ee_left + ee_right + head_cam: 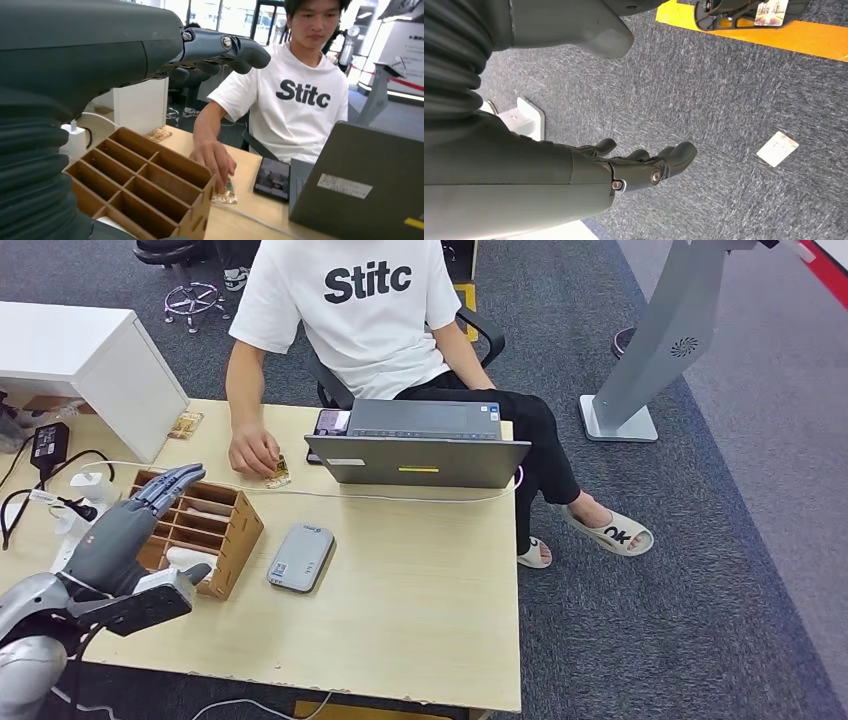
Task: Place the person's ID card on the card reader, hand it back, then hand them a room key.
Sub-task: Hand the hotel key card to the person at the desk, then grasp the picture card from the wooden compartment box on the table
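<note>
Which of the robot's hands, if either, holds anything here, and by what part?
Neither. The left hand hangs empty over the wooden organizer; the right hand is empty above the carpet. The person's hand touches the card.

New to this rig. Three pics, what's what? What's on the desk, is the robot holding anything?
It is a humanoid robot with two arms ending in hands. The wide picture is its head camera, looking down at a wooden desk. The other two come from cameras at each wrist.

On the desk: a wooden compartment box, a grey card reader, a laptop, a phone beside it, and cables with a charger.

The left hand hovers over the box, fingers extended, holding nothing. The right hand hangs beside the robot above grey carpet, also empty.

The seated person's hand rests on a small card-like item on the desk; the print is too small to tell what it is.
</note>
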Tool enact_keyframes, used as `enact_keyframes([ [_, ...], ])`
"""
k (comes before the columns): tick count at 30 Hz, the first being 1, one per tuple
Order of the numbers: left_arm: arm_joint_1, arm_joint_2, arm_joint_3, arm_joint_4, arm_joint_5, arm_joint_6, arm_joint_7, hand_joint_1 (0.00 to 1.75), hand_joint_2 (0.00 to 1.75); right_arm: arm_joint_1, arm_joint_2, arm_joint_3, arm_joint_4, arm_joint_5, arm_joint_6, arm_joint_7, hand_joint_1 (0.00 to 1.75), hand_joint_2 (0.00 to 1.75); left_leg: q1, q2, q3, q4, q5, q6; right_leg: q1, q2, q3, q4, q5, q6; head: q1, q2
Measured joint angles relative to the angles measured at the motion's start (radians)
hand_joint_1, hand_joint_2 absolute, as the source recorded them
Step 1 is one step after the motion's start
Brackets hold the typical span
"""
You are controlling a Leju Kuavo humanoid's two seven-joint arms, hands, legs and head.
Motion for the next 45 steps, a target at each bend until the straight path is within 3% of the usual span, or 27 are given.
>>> enact_keyframes([
  [3, 0.047, 0.117, 0.034, -0.095, 0.094, -0.045, 0.016, 0.00, 1.75, 0.002, -0.002, -0.004, 0.000, -0.007, 0.000, -0.002, 0.00, 1.75, 0.000, 0.000, 0.000, 0.000, 0.000, -0.001, 0.000, 0.000, -0.001, 0.000, 0.000, 0.000, 0.000, 0.000],
  [7, 0.104, 0.231, 0.091, -0.194, 0.126, -0.069, 0.040, 0.00, 1.75, 0.002, -0.003, -0.006, 0.000, -0.011, 0.000, -0.003, 0.00, 1.75, 0.000, -0.001, 0.000, 0.000, 0.000, -0.001, 0.000, -0.002, 0.000, 0.000, 0.000, 0.000, 0.000, 0.000],
  [11, 0.155, 0.308, 0.130, -0.255, 0.098, -0.076, 0.081, 0.00, 1.75, 0.002, -0.003, -0.006, 0.000, -0.011, 0.000, 0.000, 0.00, 1.75, 0.000, -0.001, 0.000, 0.000, 0.000, -0.001, 0.000, -0.002, 0.000, 0.000, 0.000, 0.000, 0.000, 0.000],
  [14, 0.178, 0.335, 0.146, -0.276, -0.007, -0.060, 0.121, 0.00, 1.75, 0.002, -0.003, -0.007, 0.000, -0.012, 0.000, 0.005, 0.00, 1.75, 0.000, -0.001, 0.000, 0.000, 0.000, -0.001, 0.000, -0.002, 0.000, 0.000, 0.000, 0.000, 0.000, 0.000],
  [18, 0.181, 0.330, 0.145, -0.274, -0.172, -0.035, 0.160, 0.00, 1.75, 0.001, -0.003, -0.007, 0.000, -0.010, 0.000, 0.014, 0.00, 1.75, 0.000, -0.002, 0.000, 0.000, 0.000, -0.001, 0.000, -0.002, 0.000, -0.001, 0.000, 0.000, 0.000, 0.000],
  [23, 0.174, 0.302, 0.122, -0.227, -0.261, -0.009, 0.184, 0.00, 1.75, 0.000, -0.003, -0.007, 0.000, 0.000, 0.000, 0.021, 0.00, 1.75, 0.000, -0.002, 0.000, 0.000, 0.000, -0.001, 0.000, -0.002, 0.000, -0.001, 0.000, 0.000, 0.000, 0.000],
  [45, 0.121, 0.149, -0.005, 0.028, -0.404, 0.040, 0.224, 0.00, 1.75, -0.001, 0.000, -0.004, 0.000, 0.024, 0.002, 0.032, 0.00, 1.75, 0.000, -0.002, 0.000, 0.000, 0.000, -0.001, 0.000, -0.001, -0.001, -0.001, 0.000, 0.000, 0.000, 0.000],
])
